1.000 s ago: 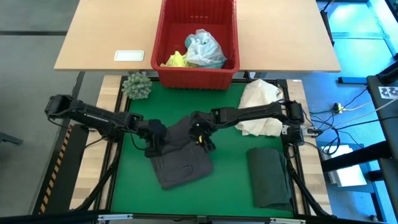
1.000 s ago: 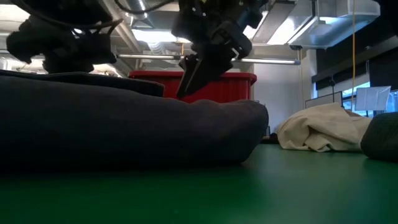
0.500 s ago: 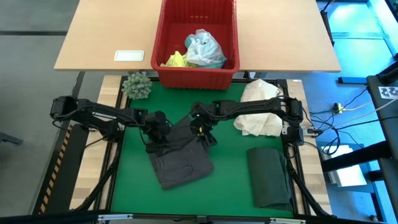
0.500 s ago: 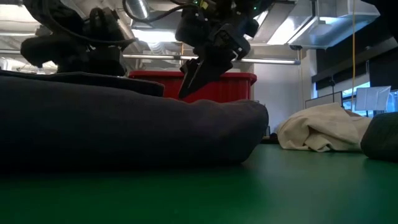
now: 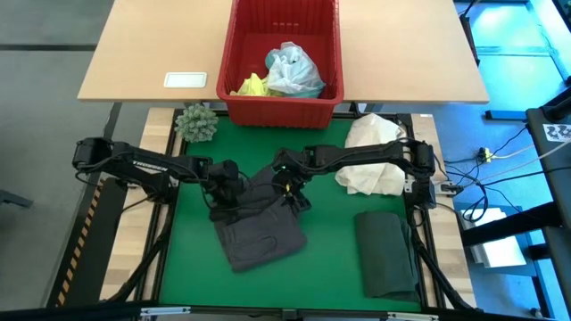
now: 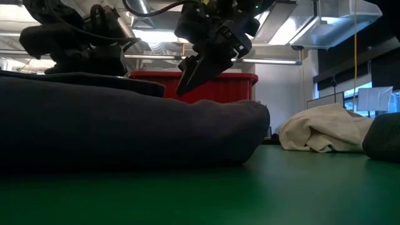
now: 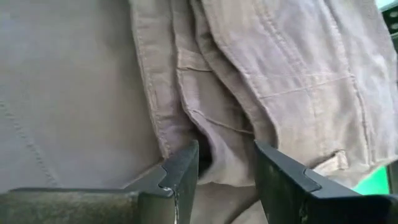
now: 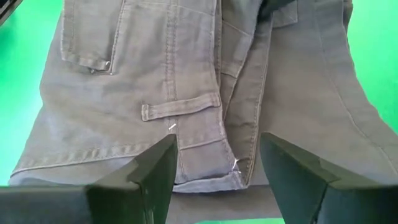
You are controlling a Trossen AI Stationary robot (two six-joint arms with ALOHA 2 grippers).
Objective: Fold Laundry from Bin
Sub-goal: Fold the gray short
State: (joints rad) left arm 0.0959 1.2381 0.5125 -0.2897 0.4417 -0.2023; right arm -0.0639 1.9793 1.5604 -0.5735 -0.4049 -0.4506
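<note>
- Grey garment (image 5: 259,227) lies partly folded near the middle of the green table surface (image 5: 330,267), seams and belt loop visible in the wrist views.
- Left gripper (image 5: 225,185) sits over the garment's far left portion, fingers spread with a gap, nothing pinched.
- Right gripper (image 5: 290,185) is poised above the garment's far right portion, fingers wide apart, empty.
- Dark green garment (image 5: 386,252) rests folded at the near right corner: judged complete.
- Red bin (image 5: 234,67) stands at the far edge, holding the turquoise (image 5: 294,71) and yellow (image 5: 252,86) pieces: judged outstanding.
- Assessment: roughly one item finished, one in hand, at least three remaining.
</note>
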